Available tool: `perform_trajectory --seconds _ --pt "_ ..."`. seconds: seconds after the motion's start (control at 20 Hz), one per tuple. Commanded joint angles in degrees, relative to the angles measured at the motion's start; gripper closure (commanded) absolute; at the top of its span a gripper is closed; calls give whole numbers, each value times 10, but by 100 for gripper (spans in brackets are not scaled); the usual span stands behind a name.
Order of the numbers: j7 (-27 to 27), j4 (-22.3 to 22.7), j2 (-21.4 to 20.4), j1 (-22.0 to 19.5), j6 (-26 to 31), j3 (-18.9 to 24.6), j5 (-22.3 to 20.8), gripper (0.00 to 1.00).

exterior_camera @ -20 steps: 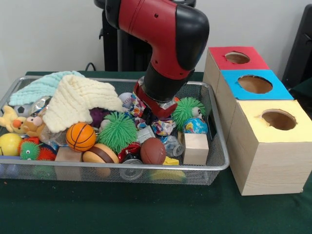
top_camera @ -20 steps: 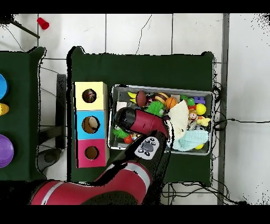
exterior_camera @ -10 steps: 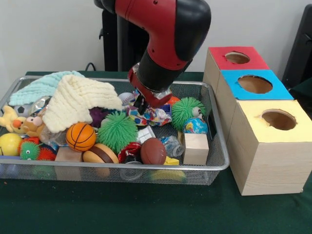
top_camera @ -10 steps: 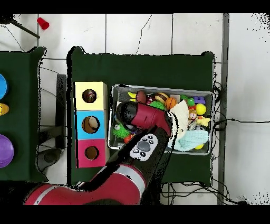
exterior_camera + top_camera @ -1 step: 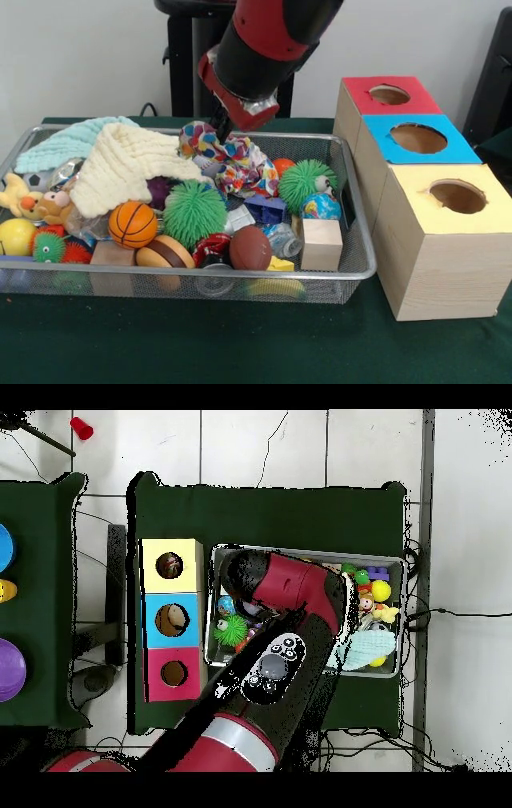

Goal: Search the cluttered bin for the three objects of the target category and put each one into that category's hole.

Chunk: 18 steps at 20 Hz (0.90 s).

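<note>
My gripper (image 5: pixel 221 128) hangs above the middle of the wire bin (image 5: pixel 364 240), shut on a white cloth with coloured spots (image 5: pixel 240 164). The cloth dangles from the fingers, its lower folds still resting on the toys. Beside the bin stand three wooden boxes with round holes, topped red (image 5: pixel 390 94), blue (image 5: pixel 418 138) and yellow (image 5: pixel 456 196). In the overhead view the arm (image 5: pixel 290 589) covers the gripper and the cloth. A cream knitted cloth (image 5: pixel 128 164) and a mint one (image 5: pixel 64 144) lie at the bin's left.
The bin holds a basketball (image 5: pixel 132 224), a green spiky ball (image 5: pixel 194 212), a brown football (image 5: pixel 250 248), a wooden block (image 5: pixel 322 244), a blue brick (image 5: pixel 266 210), a globe ball (image 5: pixel 322 206) and plush toys (image 5: pixel 40 204). The boxes (image 5: pixel 172 620) stand close against the bin's side.
The gripper has risen out of the toys, pulling the spotted cloth up and to the left. A blue brick that the cloth covered now shows.
</note>
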Motion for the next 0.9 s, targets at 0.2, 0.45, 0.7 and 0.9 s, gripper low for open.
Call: perform_trajectory --seconds 0.2,0.45,0.7,0.9 --pt "67 -62 -13 -1 85 17 -20 100" --pt "92 -53 -20 -17 97 66 29 100" --pt "131 -3 -39 -33 63 136 126 100" --pt "130 16 -41 -40 33 164 171 100"
